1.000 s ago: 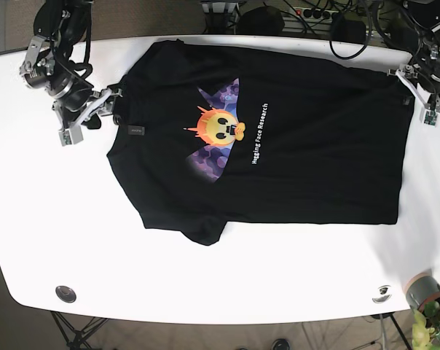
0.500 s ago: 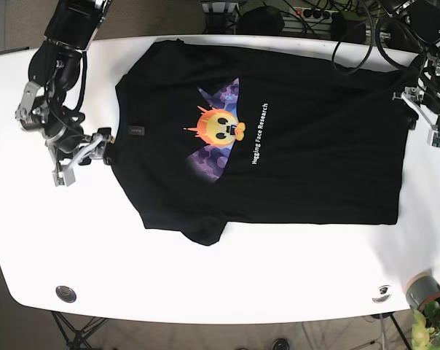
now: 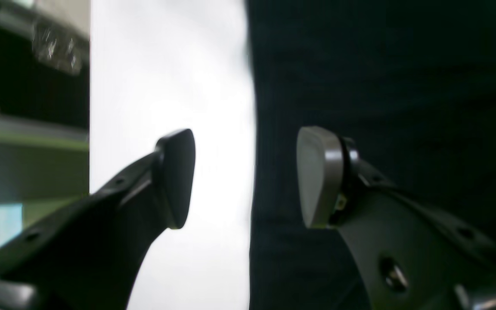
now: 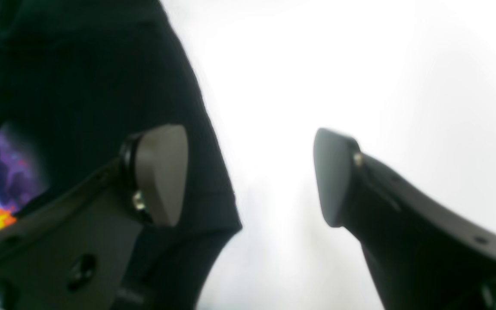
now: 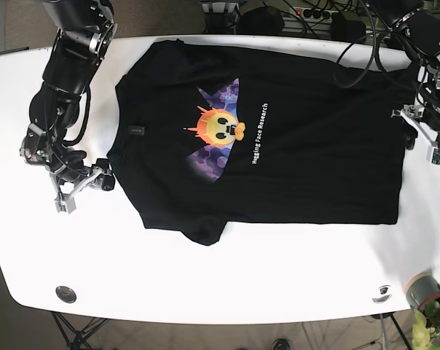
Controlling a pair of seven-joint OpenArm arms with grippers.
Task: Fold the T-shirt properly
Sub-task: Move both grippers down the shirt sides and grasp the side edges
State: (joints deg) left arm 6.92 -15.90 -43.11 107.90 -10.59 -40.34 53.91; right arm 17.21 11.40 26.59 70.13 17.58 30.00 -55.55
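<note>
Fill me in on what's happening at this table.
A two-arm robot is setting up to fold a black T-shirt that lies spread flat, print up, on a white table. Nothing is folded yet. The right pincer is open beside the shirt's collar end, near the lower sleeve. The left pincer is open at the hem edge, one finger over the cloth and the other over bare table. Neither holds any fabric.

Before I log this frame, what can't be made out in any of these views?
- T-shirt far sleeve: base view, folded under or hidden, cannot tell.
- Left gripper height above the hem: left wrist view, blurred.
- Collar label text: too small.
</note>
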